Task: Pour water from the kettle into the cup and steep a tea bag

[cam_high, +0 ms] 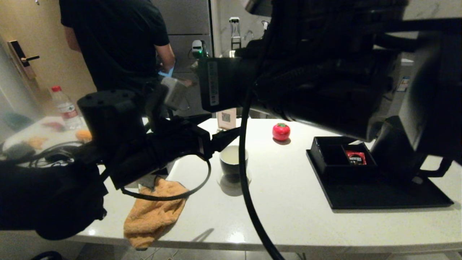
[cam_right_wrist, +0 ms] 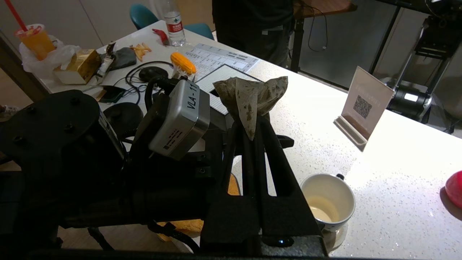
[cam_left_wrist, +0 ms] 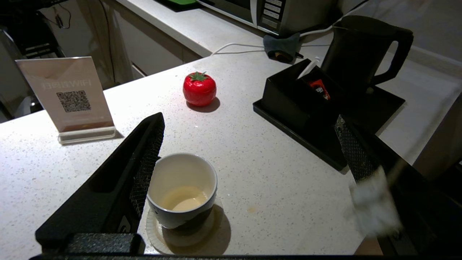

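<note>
The cup [cam_left_wrist: 180, 191], black outside and white inside, stands on a round coaster with a little pale liquid at its bottom. My left gripper [cam_left_wrist: 249, 144] is open wide above and short of it, and one finger [cam_left_wrist: 144, 162] only overlaps the cup's wall in the left wrist view. A blurred white scrap [cam_left_wrist: 375, 202] hangs by the other finger. My right gripper [cam_right_wrist: 251, 126] is shut on a damp brownish tea bag [cam_right_wrist: 252, 97], held up above the left wrist and to the side of the cup [cam_right_wrist: 328, 200]. The black kettle [cam_left_wrist: 357, 50] stands upright on the black tray, apart from both grippers.
A black tray [cam_high: 379, 195] carries a box with a red sachet [cam_high: 355, 157]. A red tomato-shaped object [cam_high: 281, 131] and a QR sign [cam_left_wrist: 72, 94] stand behind the cup. An orange cloth [cam_high: 155, 209] hangs over the counter's front edge. A person [cam_high: 115, 43] stands behind.
</note>
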`<state>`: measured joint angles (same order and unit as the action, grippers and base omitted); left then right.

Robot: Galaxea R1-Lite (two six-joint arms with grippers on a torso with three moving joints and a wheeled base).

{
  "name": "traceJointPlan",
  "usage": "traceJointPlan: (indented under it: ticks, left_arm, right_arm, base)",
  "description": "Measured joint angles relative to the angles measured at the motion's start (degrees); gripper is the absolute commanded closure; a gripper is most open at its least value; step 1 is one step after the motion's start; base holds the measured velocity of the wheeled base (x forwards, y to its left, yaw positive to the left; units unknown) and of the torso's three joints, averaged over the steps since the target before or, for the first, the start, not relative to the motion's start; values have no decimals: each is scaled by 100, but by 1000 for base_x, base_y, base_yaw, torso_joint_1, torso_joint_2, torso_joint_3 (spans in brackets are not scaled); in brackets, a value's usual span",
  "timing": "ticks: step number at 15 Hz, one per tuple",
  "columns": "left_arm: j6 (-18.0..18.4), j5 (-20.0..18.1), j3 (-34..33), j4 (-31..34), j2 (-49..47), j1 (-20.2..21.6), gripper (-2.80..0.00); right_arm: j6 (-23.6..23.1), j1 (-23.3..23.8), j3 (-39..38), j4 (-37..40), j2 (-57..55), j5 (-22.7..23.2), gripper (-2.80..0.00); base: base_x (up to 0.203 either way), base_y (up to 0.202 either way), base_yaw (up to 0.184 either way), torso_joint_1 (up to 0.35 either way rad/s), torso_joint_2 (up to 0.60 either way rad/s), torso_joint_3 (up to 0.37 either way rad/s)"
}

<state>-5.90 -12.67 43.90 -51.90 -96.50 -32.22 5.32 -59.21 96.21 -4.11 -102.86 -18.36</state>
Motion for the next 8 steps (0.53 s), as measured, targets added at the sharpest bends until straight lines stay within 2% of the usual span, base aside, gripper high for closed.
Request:
traceJointPlan:
  ticks: [8]
  left_arm:
    - [-15, -1, 0, -151, -123, -5, -280]
  right_arm:
    - [5, -11, -43, 0, -11, 1, 0]
  base:
    - [0, 0, 0, 0, 0, 0]
